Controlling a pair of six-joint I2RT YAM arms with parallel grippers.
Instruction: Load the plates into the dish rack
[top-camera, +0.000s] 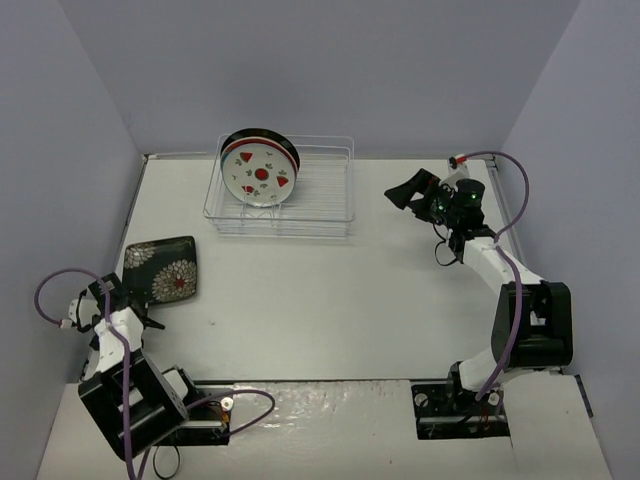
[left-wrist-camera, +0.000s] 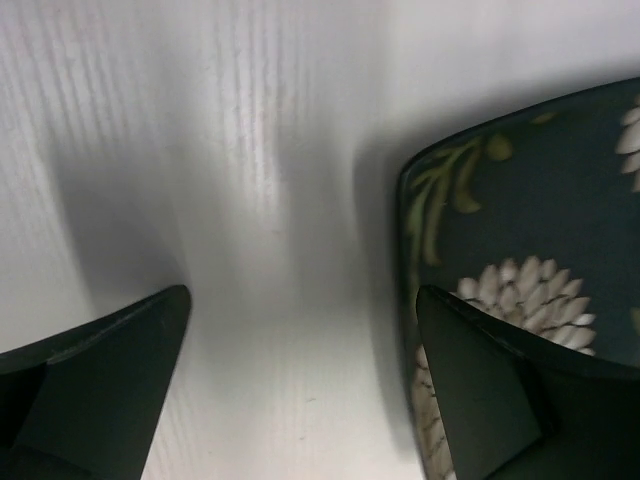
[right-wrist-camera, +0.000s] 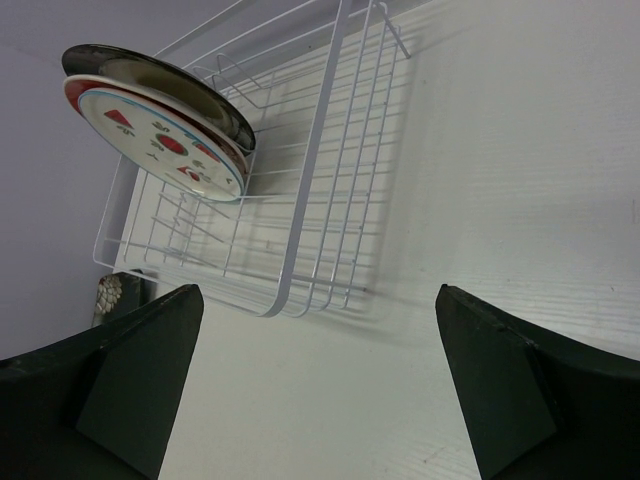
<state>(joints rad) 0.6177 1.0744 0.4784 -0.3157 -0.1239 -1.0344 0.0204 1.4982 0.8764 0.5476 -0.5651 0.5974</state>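
Three plates (top-camera: 260, 172) lean in the rack (top-camera: 325, 200), at its left end. One is left to load: the floral plate (top-camera: 162, 270), flat by the left edge of the worktop (top-camera: 330, 300). Your left claw (left-wrist-camera: 302, 295) gapes astride its rim, gripping nothing. Your right claw (right-wrist-camera: 320, 290), wide and empty, hovers near the right edge.

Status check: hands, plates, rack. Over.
Left hand open over floral plate edge, plate flat on table. Right hand open, empty, right of dish rack. Three plates racked. No obstruction seen.
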